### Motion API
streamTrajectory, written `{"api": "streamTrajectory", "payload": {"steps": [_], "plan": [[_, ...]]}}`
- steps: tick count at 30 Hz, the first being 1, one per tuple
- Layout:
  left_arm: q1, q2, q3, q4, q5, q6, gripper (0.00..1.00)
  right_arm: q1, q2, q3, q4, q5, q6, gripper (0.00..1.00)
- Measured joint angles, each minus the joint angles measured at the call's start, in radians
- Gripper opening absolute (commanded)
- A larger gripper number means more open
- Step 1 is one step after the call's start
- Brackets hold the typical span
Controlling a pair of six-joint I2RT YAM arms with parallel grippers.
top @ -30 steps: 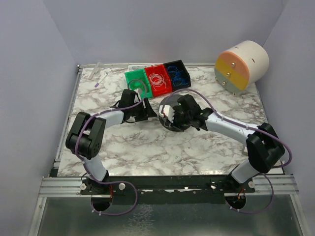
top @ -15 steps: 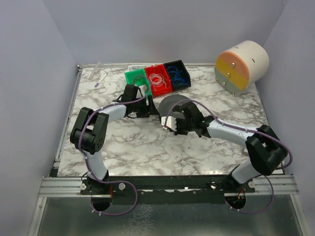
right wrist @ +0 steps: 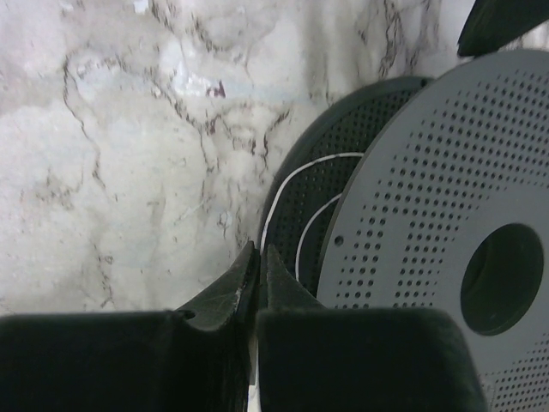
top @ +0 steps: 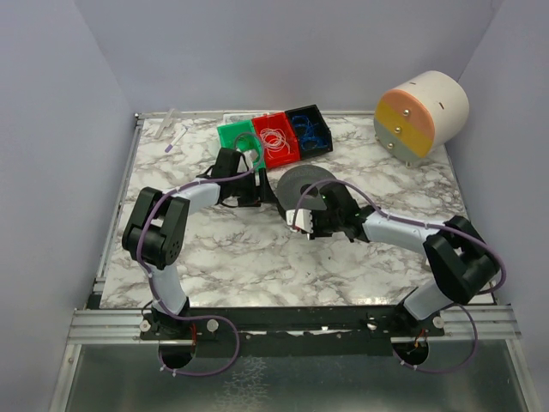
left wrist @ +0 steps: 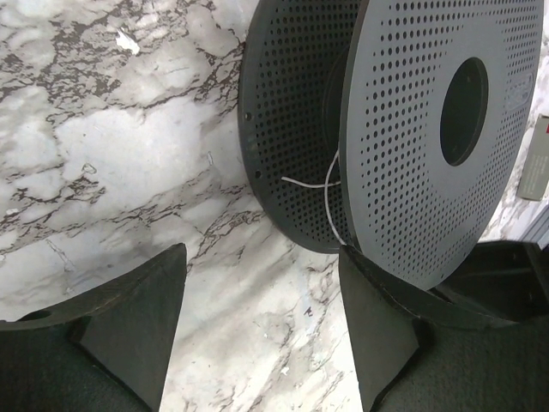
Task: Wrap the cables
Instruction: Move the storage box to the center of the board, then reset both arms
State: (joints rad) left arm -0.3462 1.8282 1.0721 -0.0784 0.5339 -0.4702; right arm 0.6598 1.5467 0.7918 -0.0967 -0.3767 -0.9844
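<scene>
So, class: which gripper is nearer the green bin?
Left. The left gripper sits just short of the green bin; the right gripper is farther, beyond the grey spool.

A white marble table (top: 257, 266) veined in grey fills the middle of the top view. At its upper centre three small bins stand in a touching row: a green bin (top: 228, 131) on the left, a red bin (top: 283, 158) in the middle and a black bin (top: 316, 149) on the right. Just below them, mid-frame, is a dark grey spool (top: 296, 182). The wrist views show its two perforated flanges (left wrist: 412, 129) and a round centre hole. At the upper right a cream drum (top: 420, 113) lies on its side, its end face banded orange and yellow. A small white stick with a purple tip (top: 177, 137) lies at the upper left. An aluminium rail (top: 292, 322) crosses the bottom.
</scene>
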Motion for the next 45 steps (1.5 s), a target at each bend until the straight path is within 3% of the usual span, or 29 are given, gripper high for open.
{"api": "streamTrajectory", "payload": {"steps": [7, 19, 20, 21, 22, 32, 45], "plan": [[0.0, 0.0, 0.006, -0.04, 0.025, 0.026, 0.74, -0.048, 0.021, -0.042, 0.044, -0.005, -0.038, 0.09], [0.0, 0.0, 0.051, -0.102, 0.034, 0.069, 0.8, -0.097, 0.011, -0.084, 0.133, 0.006, -0.035, 0.36], [0.0, 0.0, 0.059, -0.11, 0.035, 0.074, 0.81, -0.097, 0.002, -0.084, 0.133, 0.008, -0.035, 0.5], [0.0, 0.0, 0.066, -0.116, 0.035, 0.08, 0.82, -0.098, -0.009, -0.084, 0.132, 0.008, -0.032, 0.91], [0.0, 0.0, 0.071, -0.122, 0.035, 0.085, 0.83, -0.098, -0.021, -0.084, 0.127, 0.008, -0.027, 0.99], [0.0, 0.0, 0.085, -0.198, 0.035, 0.141, 0.89, -0.099, -0.147, -0.072, 0.056, 0.016, -0.01, 1.0], [0.004, -0.072, 0.1, -0.325, 0.005, 0.262, 0.99, -0.099, -0.282, 0.075, -0.283, -0.008, 0.047, 1.0]]}}
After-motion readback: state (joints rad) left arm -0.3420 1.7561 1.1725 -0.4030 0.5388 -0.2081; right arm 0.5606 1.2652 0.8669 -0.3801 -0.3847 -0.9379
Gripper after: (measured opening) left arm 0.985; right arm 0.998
